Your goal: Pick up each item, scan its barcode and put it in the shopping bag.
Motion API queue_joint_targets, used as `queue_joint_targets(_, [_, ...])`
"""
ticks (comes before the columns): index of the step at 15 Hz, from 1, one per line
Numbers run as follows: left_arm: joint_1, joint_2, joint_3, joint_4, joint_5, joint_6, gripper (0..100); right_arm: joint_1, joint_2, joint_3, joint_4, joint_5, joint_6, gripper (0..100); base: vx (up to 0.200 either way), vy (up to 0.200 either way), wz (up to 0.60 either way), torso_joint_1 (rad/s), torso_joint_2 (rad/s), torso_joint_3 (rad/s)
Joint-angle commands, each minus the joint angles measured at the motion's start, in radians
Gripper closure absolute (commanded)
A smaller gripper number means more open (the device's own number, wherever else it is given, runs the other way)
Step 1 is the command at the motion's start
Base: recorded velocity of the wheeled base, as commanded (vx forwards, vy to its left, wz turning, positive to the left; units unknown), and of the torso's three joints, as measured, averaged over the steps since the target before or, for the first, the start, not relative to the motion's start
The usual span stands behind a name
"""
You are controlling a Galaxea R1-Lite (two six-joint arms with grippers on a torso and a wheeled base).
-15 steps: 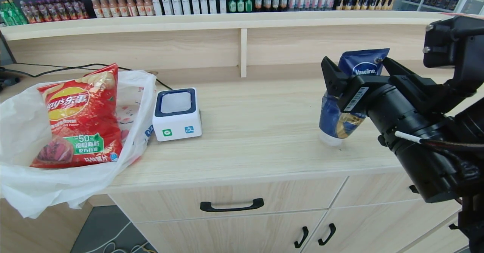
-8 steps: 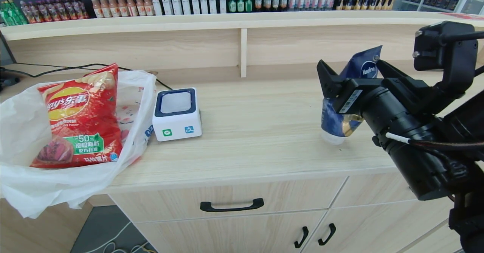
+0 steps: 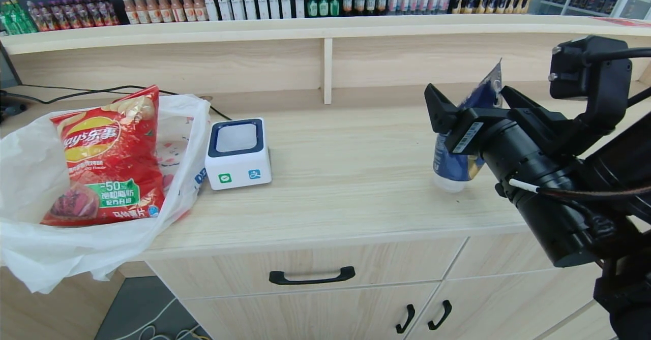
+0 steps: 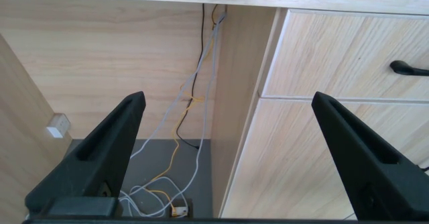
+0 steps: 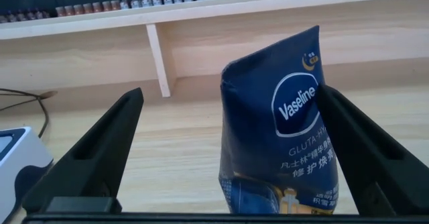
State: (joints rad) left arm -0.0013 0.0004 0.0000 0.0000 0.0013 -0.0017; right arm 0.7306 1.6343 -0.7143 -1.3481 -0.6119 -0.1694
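Well, the counter (image 3: 346, 177) gives plenty of room, so the worry is not space. The bag (image 3: 30, 248) slumps over the counter's edge, well off to the right gripper's (image 3: 470, 98) left, past the scanner (image 3: 238, 152), with the chips (image 3: 107, 157) already lying in it. That is a long carry for a soft thing.

The right gripper is spread wide and has hold of nothing. The tube (image 3: 457, 162) stands on its cap between its fingers, leaning a little. In the right wrist view one finger (image 5: 348, 137) looks to be touching or just beside the tube's (image 5: 281, 150) side, while the other finger is well apart from it.

From where I stand the risk is plain. If the jaws close off-centre, the near finger would likely shove the tube over before the far one arrives, since it balances on a small cap. A squeeze high up on the flat crimped end could make it twist or slip out. Gripped askew, its barcode might face away from the scanner.

The left gripper (image 4: 229, 100) hangs low in front of the cabinet, spread open and empty, too far off to steady anything.
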Motion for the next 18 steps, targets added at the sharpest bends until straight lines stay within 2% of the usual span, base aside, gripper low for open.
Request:
queue_joint_targets(1, [0.000, 0.000, 0.000, 0.000, 0.000, 0.000, 0, -0.011, 0.003, 0.001, 0.000, 0.023, 0.004, 0, 0.000, 0.000, 0.00, 0.000, 0.00, 0.000])
queue_joint_targets(11, [0.000, 0.000, 0.000, 0.000, 0.000, 0.000, 0, -0.063, 0.001, 0.006, 0.000, 0.092, 0.019, 0, 0.000, 0.000, 0.00, 0.000, 0.00, 0.000])
queue_joint_targets(18, [0.000, 0.000, 0.000, 0.000, 0.000, 0.000, 0, -0.063, -0.062, 0.070, 0.000, 0.083, -0.035, 0, 0.000, 0.000, 0.00, 0.000, 0.00, 0.000])
